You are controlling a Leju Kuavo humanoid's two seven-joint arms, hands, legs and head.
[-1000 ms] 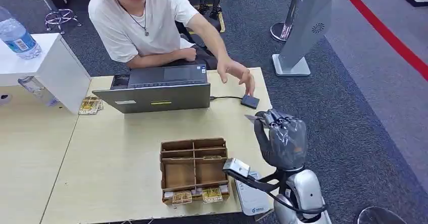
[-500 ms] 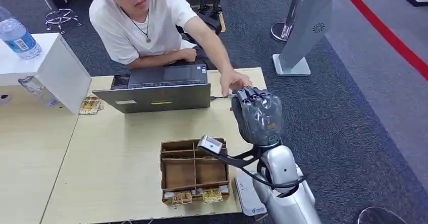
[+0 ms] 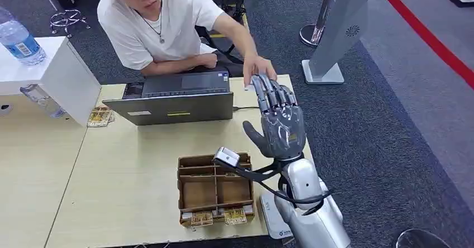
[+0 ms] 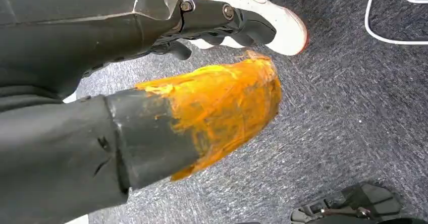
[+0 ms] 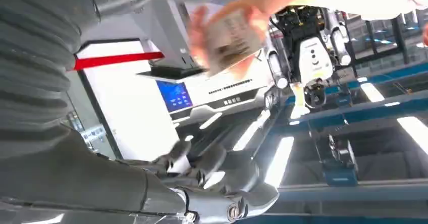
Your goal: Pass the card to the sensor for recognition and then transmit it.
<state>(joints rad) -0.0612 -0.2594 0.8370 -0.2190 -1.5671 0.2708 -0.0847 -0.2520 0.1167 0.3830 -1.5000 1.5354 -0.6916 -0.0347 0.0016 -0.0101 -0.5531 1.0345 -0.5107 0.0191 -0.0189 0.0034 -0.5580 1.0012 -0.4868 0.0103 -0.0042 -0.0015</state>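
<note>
My right hand (image 3: 278,122) is raised above the table's right end, fingers stretched out and thumb spread, holding nothing. A person's hand (image 3: 259,68) sits right at its fingertips. In the right wrist view that person's hand holds the blurred, pale card (image 5: 229,35) beyond my fingers (image 5: 222,166). My right hand hides the black card sensor; its cable (image 3: 246,108) runs from the laptop (image 3: 176,99). My left hand (image 4: 222,19) hangs over the carpet with its dark fingers loosely apart and nothing in them.
A wooden divided box (image 3: 214,187) with cards in its front slots stands near the table's front edge, beside a white device (image 3: 274,219). A water bottle (image 3: 19,41) stands on a white cabinet at the left. A grey stand (image 3: 335,30) is on the carpet at the right.
My right hand rose from beside the sensor, moved left and away, and its fingers opened from curled to straight. The person's hand left the sensor, met my fingertips and now has the card.
</note>
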